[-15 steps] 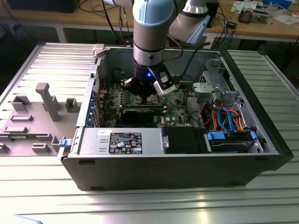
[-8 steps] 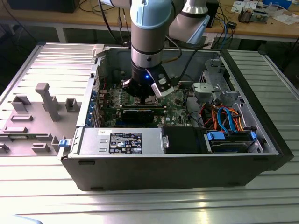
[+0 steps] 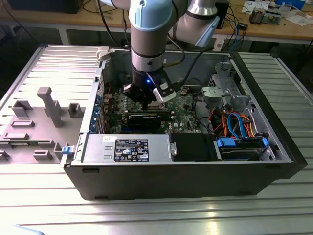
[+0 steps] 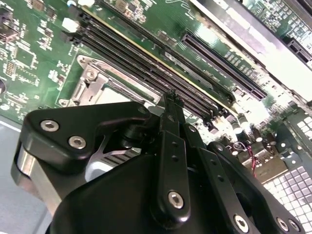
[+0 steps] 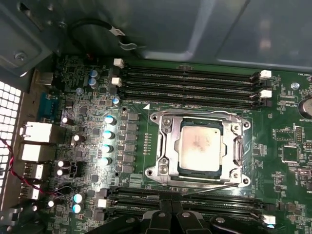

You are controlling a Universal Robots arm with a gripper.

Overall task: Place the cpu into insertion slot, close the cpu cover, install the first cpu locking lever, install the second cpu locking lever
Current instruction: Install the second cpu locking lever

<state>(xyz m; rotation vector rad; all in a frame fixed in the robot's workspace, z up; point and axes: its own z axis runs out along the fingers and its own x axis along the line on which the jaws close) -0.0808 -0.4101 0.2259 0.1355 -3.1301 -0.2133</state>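
Green circuit board (image 5: 204, 53) fills the open grey computer case (image 3: 186, 171) you are working over.
You see the thin silvery metal cpu cover (image 5: 202, 146) closed over the silvery square cpu (image 5: 201, 145), seated in its socket; the black gripper (image 5: 170, 202), fingers together, hovers just beside its edge.

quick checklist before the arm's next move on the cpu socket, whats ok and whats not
1. Silvery square cpu seated in the dark-rimmed insertion slot: ok.
2. Thin silvery metal cpu cover down flat around the chip: ok.
3. Thin wire locking lever along the socket edge hooked down: cannot tell.
4. Black gripper near that lever edge, above the green circuit board: ok.
5. Long black memory slots unobstructed: not ok, gripper partly over the near ones.
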